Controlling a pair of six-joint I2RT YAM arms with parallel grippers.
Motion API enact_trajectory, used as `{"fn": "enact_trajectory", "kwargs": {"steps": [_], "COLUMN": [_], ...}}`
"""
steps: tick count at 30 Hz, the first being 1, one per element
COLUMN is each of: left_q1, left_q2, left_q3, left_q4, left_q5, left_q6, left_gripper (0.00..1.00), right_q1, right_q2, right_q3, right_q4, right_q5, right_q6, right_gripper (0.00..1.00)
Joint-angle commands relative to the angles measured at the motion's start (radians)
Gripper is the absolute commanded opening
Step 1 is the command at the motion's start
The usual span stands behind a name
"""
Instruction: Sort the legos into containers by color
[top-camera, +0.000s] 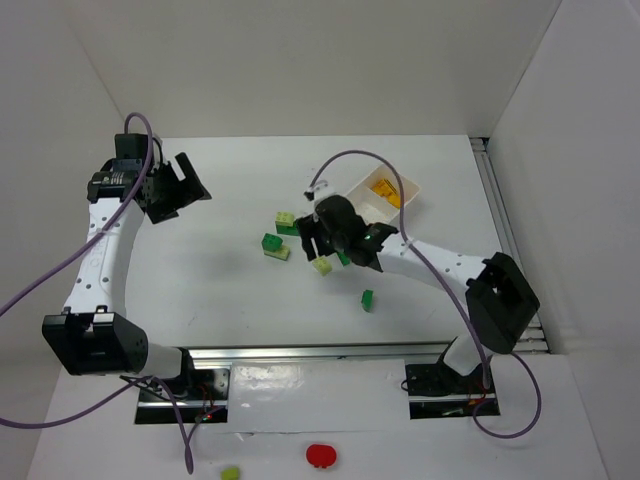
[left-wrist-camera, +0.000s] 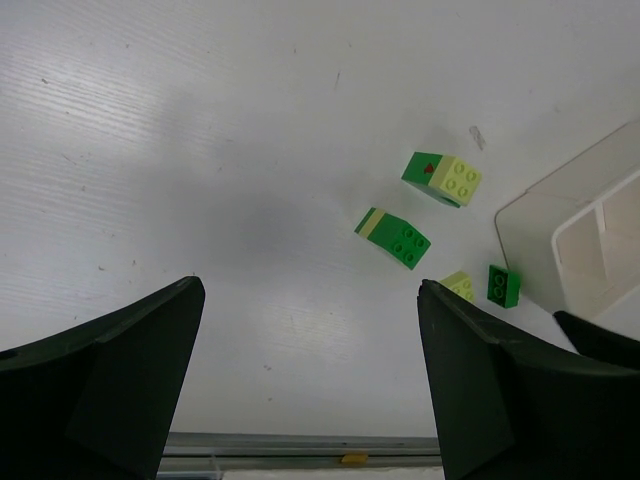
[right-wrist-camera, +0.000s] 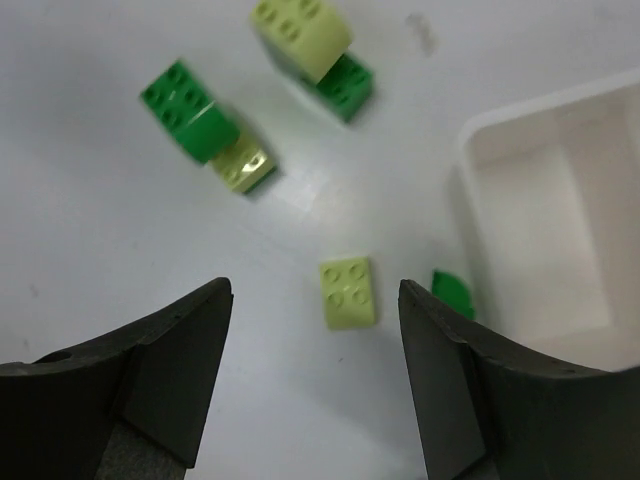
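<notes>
My right gripper (top-camera: 328, 250) (right-wrist-camera: 315, 290) hangs open well above the table with nothing held. A pale lime-green lego (right-wrist-camera: 349, 292) (top-camera: 322, 265) lies flat below its fingers. A dark green lego (right-wrist-camera: 452, 293) rests beside the white tray (right-wrist-camera: 470, 150) (top-camera: 412, 186), which holds orange-yellow legos (top-camera: 385, 190). Two green-and-lime stacked pairs (right-wrist-camera: 205, 130) (right-wrist-camera: 310, 45) lie further out. Another dark green lego (top-camera: 367, 299) sits alone nearer the arm bases. My left gripper (top-camera: 182, 187) (left-wrist-camera: 310, 290) is open and empty at the table's far left, well away from the legos (left-wrist-camera: 393, 238).
The enclosure's white walls ring the table. A metal rail (top-camera: 320, 352) runs along the near edge. Beyond it, off the table, lie a flat red round thing (top-camera: 321, 455) and a lime-green brick (top-camera: 230, 472). Purple cables loop over both arms.
</notes>
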Motion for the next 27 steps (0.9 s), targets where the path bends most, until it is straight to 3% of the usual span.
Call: {"fn": "enact_trajectory", "kwargs": {"steps": [1, 14, 18, 22, 23, 27], "left_q1": [-0.003, -0.003, -0.003, -0.003, -0.003, -0.003], "left_q2": [-0.012, -0.03, -0.03, -0.03, -0.03, -0.03], "left_q3": [-0.005, -0.033, -0.033, -0.033, -0.033, -0.033], "left_q4": [0.027, 0.027, 0.027, 0.027, 0.027, 0.027], "left_q5": [-0.001, -0.01, -0.02, -0.029, -0.029, -0.029], "left_q6": [0.019, 0.019, 0.019, 0.019, 0.019, 0.019], "left_gripper": [0.97, 0.97, 0.97, 0.97, 0.97, 0.97], "right_q1": [0.051, 0.06, 0.06, 0.06, 0.06, 0.05], "right_q2": [0.008, 0.248, 0.276, 0.285, 0.27, 0.157], "right_q3": [-0.043, -0.012, -0.012, -0.012, -0.003, 0.047], "right_q4": [-0.033, -0.001, 0.008, 0.008, -0.007, -0.027], "right_q5": [-0.023, -0.042, -0.031, 0.006, 0.006, 0.036], "right_q6": [-0.009, -0.052, -0.052, -0.041, -0.032, -0.032], "right_gripper": [0.75, 0.76, 0.68, 0.47, 0.37, 0.31]}}
